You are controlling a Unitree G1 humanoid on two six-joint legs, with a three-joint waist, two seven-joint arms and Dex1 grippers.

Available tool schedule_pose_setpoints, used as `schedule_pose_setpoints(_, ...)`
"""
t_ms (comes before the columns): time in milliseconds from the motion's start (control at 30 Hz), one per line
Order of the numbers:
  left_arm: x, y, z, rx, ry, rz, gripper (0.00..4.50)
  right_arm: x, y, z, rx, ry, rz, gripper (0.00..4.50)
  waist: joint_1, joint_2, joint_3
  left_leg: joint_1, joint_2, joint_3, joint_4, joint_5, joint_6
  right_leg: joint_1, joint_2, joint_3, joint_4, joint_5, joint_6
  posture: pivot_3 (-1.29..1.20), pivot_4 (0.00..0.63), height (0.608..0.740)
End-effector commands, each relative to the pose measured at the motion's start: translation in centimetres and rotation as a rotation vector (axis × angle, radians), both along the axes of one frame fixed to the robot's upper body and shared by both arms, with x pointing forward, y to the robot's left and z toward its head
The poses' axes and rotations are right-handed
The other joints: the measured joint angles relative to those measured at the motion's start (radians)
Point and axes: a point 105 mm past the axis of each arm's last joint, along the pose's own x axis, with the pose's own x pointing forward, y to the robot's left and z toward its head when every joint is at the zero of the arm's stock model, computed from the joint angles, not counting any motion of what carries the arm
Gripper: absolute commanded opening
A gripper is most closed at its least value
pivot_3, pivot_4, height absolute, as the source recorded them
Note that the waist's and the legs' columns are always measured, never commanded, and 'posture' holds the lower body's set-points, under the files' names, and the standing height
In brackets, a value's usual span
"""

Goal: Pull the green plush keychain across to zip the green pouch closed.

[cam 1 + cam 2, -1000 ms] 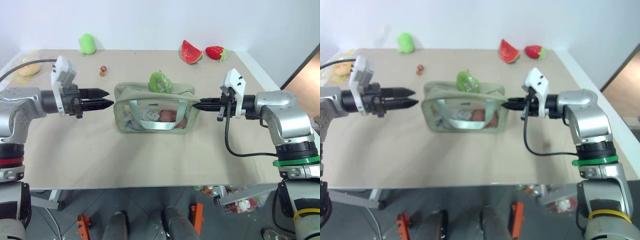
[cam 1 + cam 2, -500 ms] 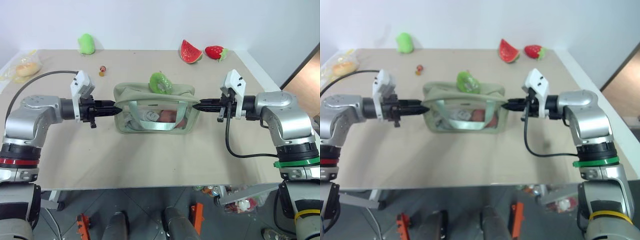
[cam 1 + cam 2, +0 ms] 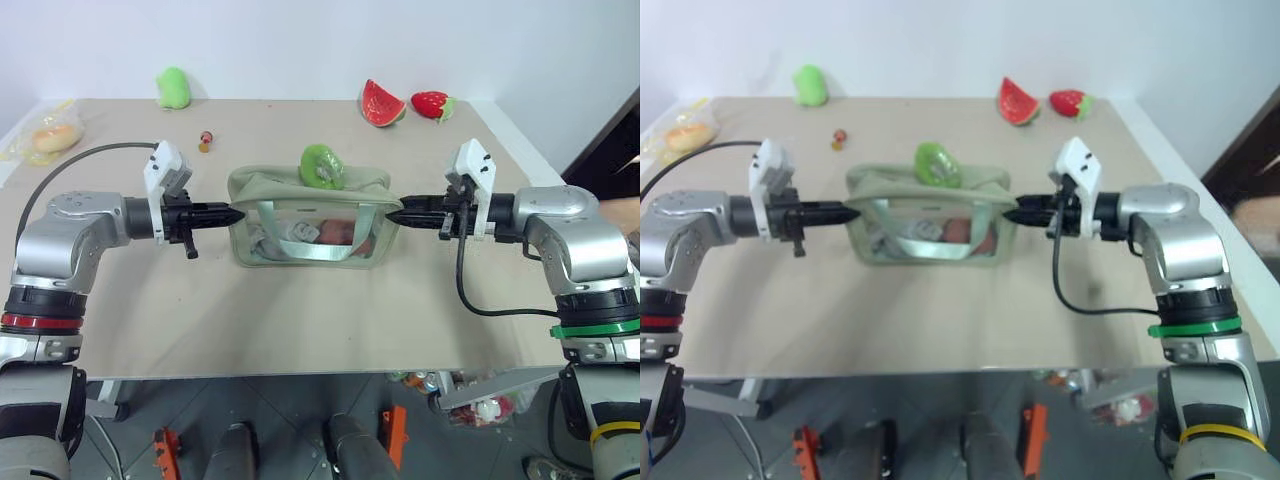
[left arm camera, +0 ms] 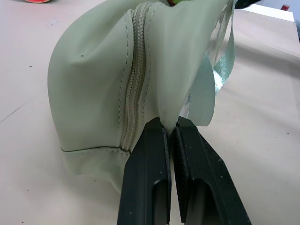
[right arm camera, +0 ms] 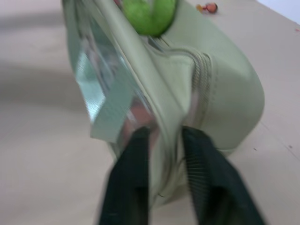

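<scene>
Your bench (image 3: 300, 320), beige, loaded.
Green pouch (image 3: 308, 230) sits between both tools; watermelon slice (image 3: 382, 103) and strawberry (image 3: 430, 103) lie beyond.

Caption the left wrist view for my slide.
Left gripper shut, pinching an end fold of the pale sage-green fabric zip pouch beside its zipper.

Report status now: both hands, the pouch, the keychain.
Left hand shut on green pouch end. Right hand open, fingers astride the other end. Green plush keychain on top, untouched. Nothing in the way.
</scene>
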Motion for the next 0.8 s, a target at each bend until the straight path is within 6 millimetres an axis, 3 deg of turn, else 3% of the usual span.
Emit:
schedule_pose_setpoints(33, 0.0, -0.2, 1.8, -0.007, -0.062, -0.004, 0.00, -0.4, -1.0, 2.4, 0.033, -0.058, -0.009, 2.71, 0.000, 0.000, 0.000, 0.000, 0.000, 0.000, 0.000, 0.000, 0.000, 0.000, 0.000, 0.000, 0.000, 0.000, 0.000, 0.00, 0.150, 0.740)
schedule_pose_setpoints(167, 0.0, -0.2, 1.7, -0.006, -0.063, -0.002, 0.00, -0.3, -1.7, 4.1, 0.087, -0.085, -0.031, 4.05, 0.001, 0.000, 0.000, 0.000, 0.000, 0.000, 0.000, 0.000, 0.000, 0.000, 0.000, 0.000, 0.000, 0.000, 0.000, 0.00, 0.150, 0.740)
schedule_pose_setpoints(333, 0.0, 0.0, 1.8, -0.012, -0.068, 0.006, 0.00, 0.3, 0.1, 9.5, 0.266, -0.228, -0.015, 4.05, -0.002, 0.001, 0.000, 0.000, 0.000, 0.000, 0.000, 0.000, 0.000, -0.001, 0.000, 0.000, 0.000, 0.001, 0.000, 0.00, 0.150, 0.740)
schedule_pose_setpoints(533, 0.1, -0.3, 1.6, -0.011, -0.073, 0.003, 0.00, 0.8, 7.0, 9.0, 0.203, -0.193, 0.119, 4.05, -0.003, 0.000, 0.000, 0.000, 0.000, 0.000, 0.000, 0.000, 0.000, -0.001, 0.000, 0.000, 0.000, 0.001, 0.000, 0.00, 0.150, 0.740)
schedule_pose_setpoints(700, 0.1, -0.5, 1.5, -0.013, -0.076, 0.002, 0.00, 1.1, 9.5, 8.2, 0.161, -0.178, 0.172, 4.05, 0.005, 0.001, 0.000, -0.004, 0.000, 0.000, 0.000, 0.000, 0.000, -0.003, 0.000, 0.000, 0.000, 0.000, 0.001, 0.00, 0.150, 0.740)
schedule_pose_setpoints(800, 0.0, -0.5, 1.4, -0.012, -0.078, 0.002, 0.00, 1.4, 9.9, 7.8, 0.135, -0.180, 0.183, 4.05, 0.010, 0.001, 0.000, -0.004, 0.000, -0.001, -0.001, 0.000, 0.000, -0.003, 0.000, -0.001, 0.000, 0.000, 0.001, 0.00, 0.150, 0.740)
